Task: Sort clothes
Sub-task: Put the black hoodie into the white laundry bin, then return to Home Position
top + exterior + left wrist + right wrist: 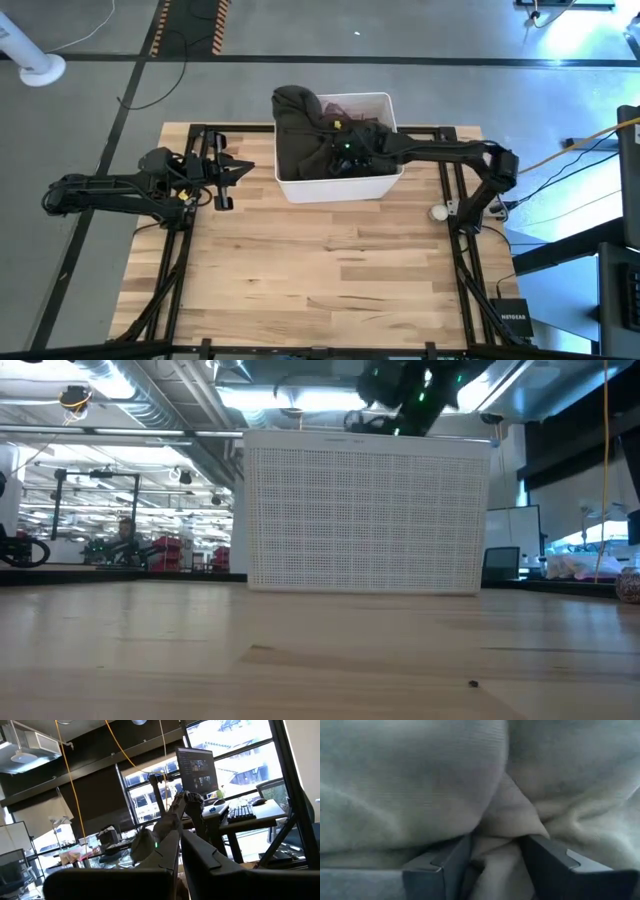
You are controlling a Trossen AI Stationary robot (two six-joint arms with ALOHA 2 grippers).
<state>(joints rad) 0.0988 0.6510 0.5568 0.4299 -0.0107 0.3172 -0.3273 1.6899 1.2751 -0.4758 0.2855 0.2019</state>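
Observation:
A white bin (385,185) stands at the table's far middle; its perforated wall fills the low view (365,510). A large dark olive-brown garment (300,115) lies in the bin and hangs over its far left corner. A bit of dark reddish cloth (350,105) shows behind it. My right gripper (340,158) reaches into the bin from the right and is part open at the olive garment (420,780). My left gripper (240,170) waits shut and empty left of the bin, above the table. The other clothes are hidden. My right gripper has a raised fold (500,827) of the olive-brown garment between its two fingers (550,860). The fold bunches up between them. The fingers come from above and the right, slanting down into the bin. The garment rests in the bin, slack.
The black arm frames (190,230) run along the table's left and right sides. A small white round object (438,212) lies by the right arm's base. The bare wooden tabletop (320,270) spreads in front of the bin.

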